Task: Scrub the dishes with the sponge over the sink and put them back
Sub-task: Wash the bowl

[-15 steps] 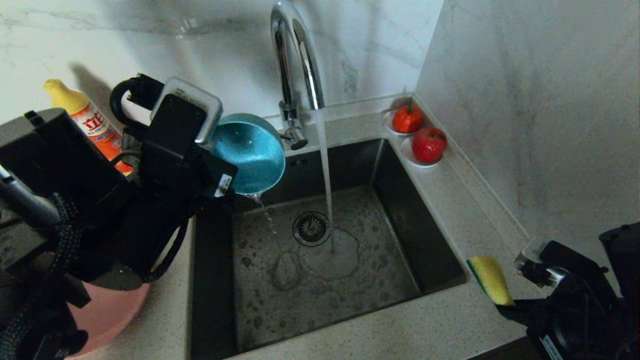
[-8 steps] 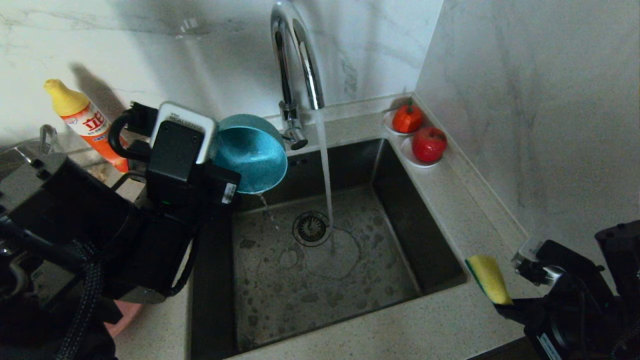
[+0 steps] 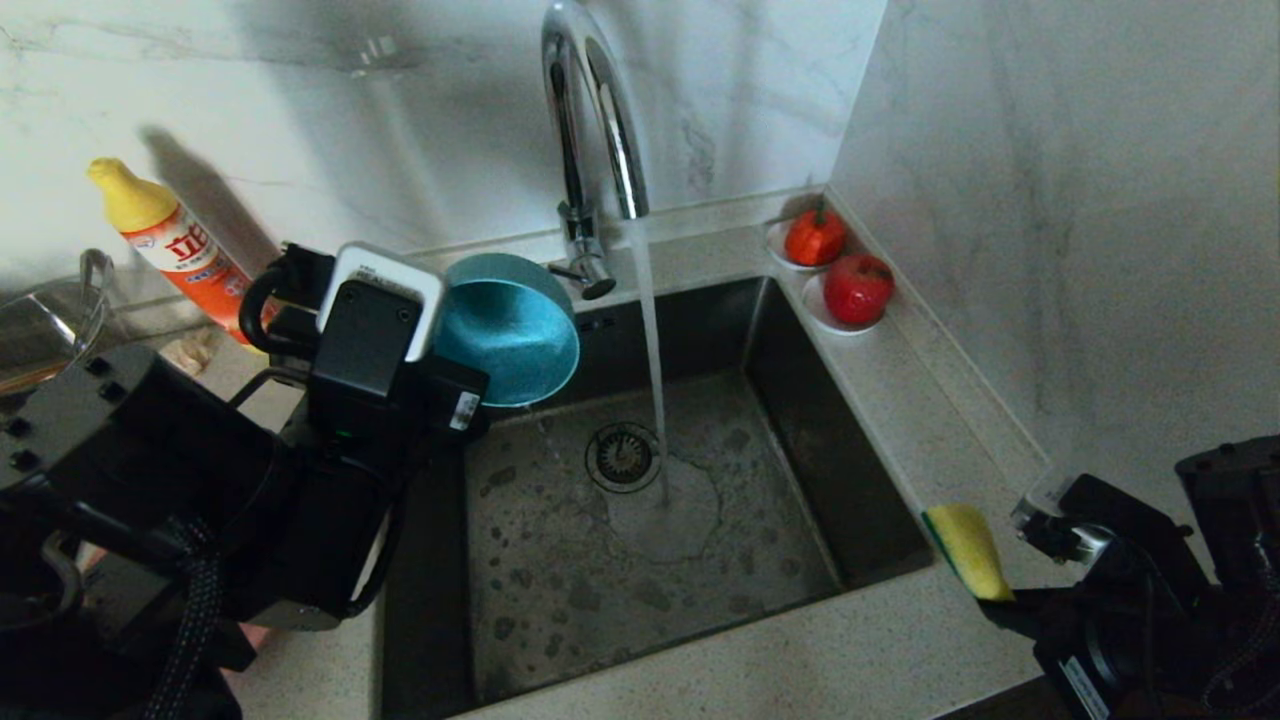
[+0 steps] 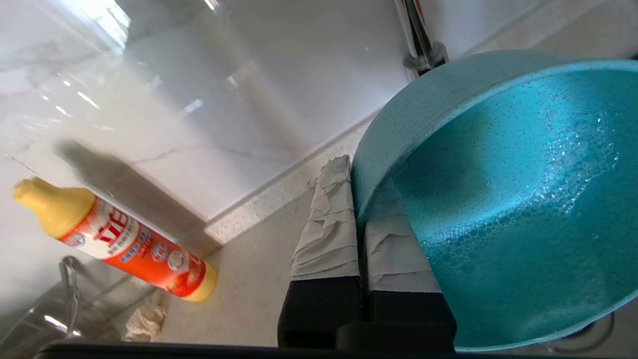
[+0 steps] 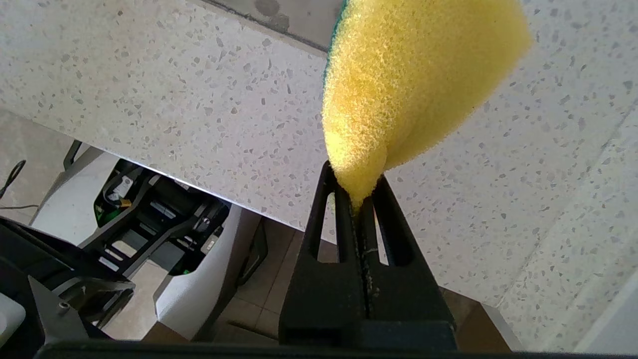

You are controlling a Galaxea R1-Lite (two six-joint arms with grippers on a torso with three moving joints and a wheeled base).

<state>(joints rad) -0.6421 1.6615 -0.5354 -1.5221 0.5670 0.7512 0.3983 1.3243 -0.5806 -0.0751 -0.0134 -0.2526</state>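
Left claw [image 4: 358,219] clamped, arm raised; right claw [image 5: 360,199] pinched tight, low.

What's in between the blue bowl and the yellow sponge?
In the head view, the sink lies between the bowl and the sponge, with the tap's water stream falling onto its wet floor near the drain strainer.

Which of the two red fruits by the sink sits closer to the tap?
The orange-red one with the green stalk, on the far saucer in the corner. The rounder, deeper red fruit sits nearer the robot, farther from the tap.
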